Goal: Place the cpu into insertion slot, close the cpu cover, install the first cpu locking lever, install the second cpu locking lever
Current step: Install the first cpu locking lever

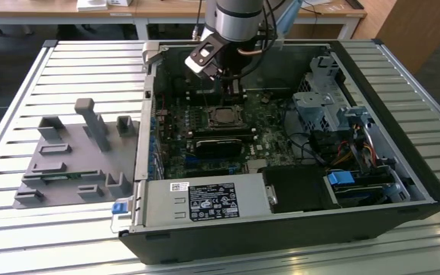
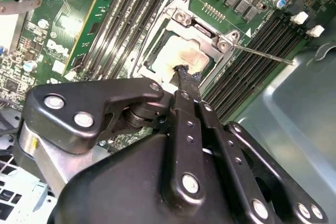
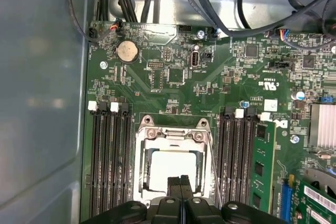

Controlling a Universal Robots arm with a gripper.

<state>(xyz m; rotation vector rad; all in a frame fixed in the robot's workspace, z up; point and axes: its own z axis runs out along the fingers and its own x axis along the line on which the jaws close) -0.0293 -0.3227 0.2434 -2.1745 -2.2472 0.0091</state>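
Gripper (image 3: 180,183) fingers closed w/ nothing held, tips just over cpu (image 3: 168,163) under cover (image 3: 170,135); chip prob. light, fragile, take by edges.

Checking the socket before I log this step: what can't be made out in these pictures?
- First wrist view: the hand and its black body hide the cpu cover's near edge.
- Second wrist view: the shut hand overlaps the cpu; whether it touches cannot be told.
- Exterior view: the insertion slot is too small to tell cover from cpu.
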